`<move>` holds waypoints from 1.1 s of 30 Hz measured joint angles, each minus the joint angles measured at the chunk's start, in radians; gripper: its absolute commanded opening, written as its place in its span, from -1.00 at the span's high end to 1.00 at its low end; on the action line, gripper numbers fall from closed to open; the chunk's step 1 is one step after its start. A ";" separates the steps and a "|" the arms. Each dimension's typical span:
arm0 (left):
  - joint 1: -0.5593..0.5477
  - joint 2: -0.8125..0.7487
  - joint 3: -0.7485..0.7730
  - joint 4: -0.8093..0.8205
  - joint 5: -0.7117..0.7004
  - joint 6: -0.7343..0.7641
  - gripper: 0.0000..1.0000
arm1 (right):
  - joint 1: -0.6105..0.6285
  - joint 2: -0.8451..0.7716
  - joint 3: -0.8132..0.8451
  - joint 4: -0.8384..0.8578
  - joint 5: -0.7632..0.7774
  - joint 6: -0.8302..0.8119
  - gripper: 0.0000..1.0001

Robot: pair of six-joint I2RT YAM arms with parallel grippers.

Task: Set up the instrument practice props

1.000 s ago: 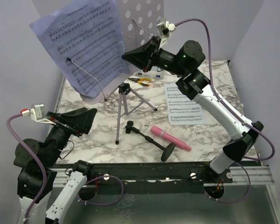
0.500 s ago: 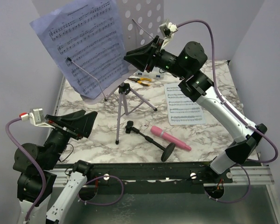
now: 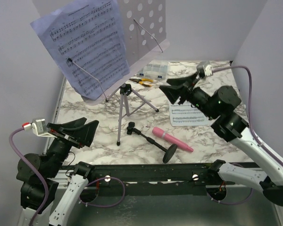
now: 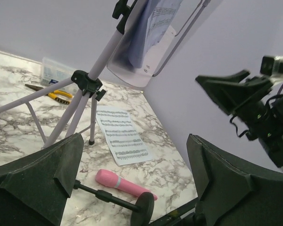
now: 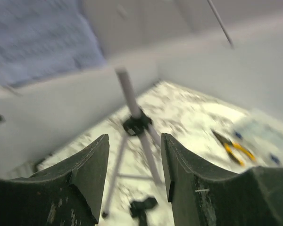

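The right gripper (image 3: 172, 93) has withdrawn from the music-stand plate (image 3: 148, 23) and now hangs high toward the right edge, jaws spread and empty. The left gripper (image 3: 87, 132) waits over the near-left corner, likewise spread. Along the near edge the pink microphone (image 3: 172, 139) lies flat beside its toppled black stand (image 3: 169, 153). Farther in, by the right edge, the white page (image 3: 184, 116) lies flat under the right gripper. At centre the tripod (image 3: 124, 108) stands upright; its plate carries the lavender page (image 3: 85, 44) on the left half. Pliers (image 3: 142, 81) and a clear box (image 3: 153, 70) sit at the far edge. Probable step: fetching the white page, which calls for lifting one edge off the worktop before pinching.
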 measured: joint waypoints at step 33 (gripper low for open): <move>0.002 -0.068 -0.254 -0.015 0.102 0.048 -0.98 | -1.118 0.621 -0.531 0.197 -0.467 0.393 -0.46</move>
